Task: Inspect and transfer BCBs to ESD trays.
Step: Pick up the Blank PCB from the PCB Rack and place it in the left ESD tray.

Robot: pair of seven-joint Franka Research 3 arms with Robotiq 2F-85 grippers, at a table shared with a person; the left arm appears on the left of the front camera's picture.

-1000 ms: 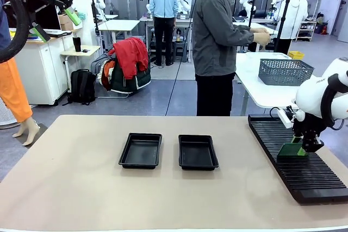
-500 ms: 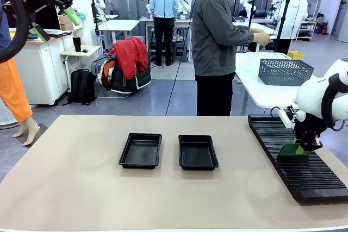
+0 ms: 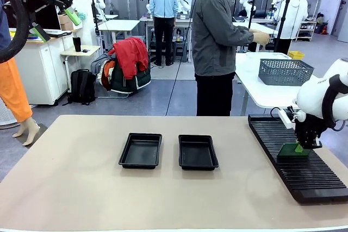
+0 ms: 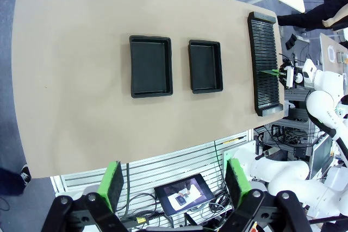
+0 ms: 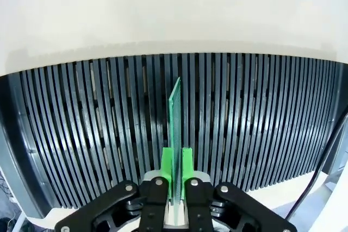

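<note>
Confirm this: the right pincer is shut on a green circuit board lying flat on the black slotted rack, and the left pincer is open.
Not flat: the green circuit board stands on edge in a slot of the black slotted rack, as the right wrist view shows. The right pincer is shut on it, and the left pincer is open.

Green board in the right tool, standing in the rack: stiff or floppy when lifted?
Probably stiff: the board stands straight on edge in the rack, no sag. Likely light, being so thin. Pinched at one edge by the right tool, it may pivot.
</note>
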